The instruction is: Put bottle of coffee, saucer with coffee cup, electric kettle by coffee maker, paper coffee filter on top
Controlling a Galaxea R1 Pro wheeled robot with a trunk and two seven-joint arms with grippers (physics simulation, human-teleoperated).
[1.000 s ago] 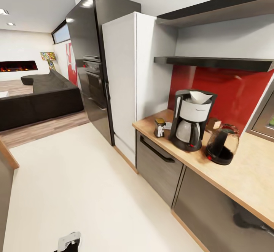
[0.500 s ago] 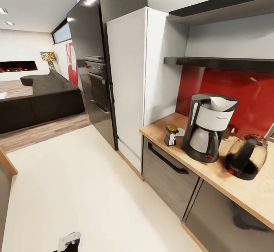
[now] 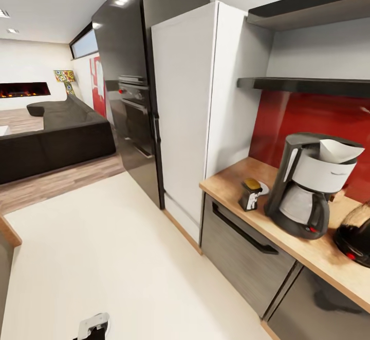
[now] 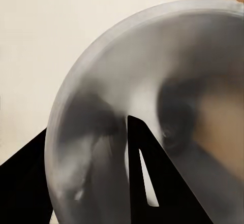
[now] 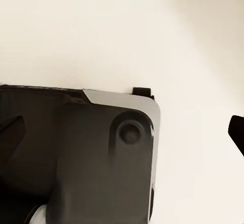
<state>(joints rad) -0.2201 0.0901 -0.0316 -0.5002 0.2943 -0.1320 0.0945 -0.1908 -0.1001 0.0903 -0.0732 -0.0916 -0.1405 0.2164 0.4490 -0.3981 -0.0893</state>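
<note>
On the wooden countertop [image 3: 229,182] stands the coffee maker [image 3: 307,188] with the white paper coffee filter [image 3: 340,151] in its top. Just left of it is the bottle of coffee [image 3: 251,194], and the saucer [image 3: 264,187] peeks out behind the bottle. The electric kettle [image 3: 356,234] is cut off by the picture's right edge. The black kitchen shelf [image 3: 303,85] hangs above. In the left wrist view a round pale thing [image 4: 152,71], apparently the coffee cup, sits very close, with my left gripper [image 4: 91,183] shut on it. My right gripper [image 5: 122,132] is open over the floor.
A tall white fridge [image 3: 185,109] and a black oven tower [image 3: 126,88] stand left of the counter. A dark sofa [image 3: 51,137] lies far left on wooden flooring. Pale floor [image 3: 103,247] stretches in front of the cabinets. My own dark base [image 5: 76,158] lies under the right gripper.
The whole head view has shifted: the camera moved, so the counter things sit further right and larger, with the kettle now partly cut off. Nothing on the counter has moved.
</note>
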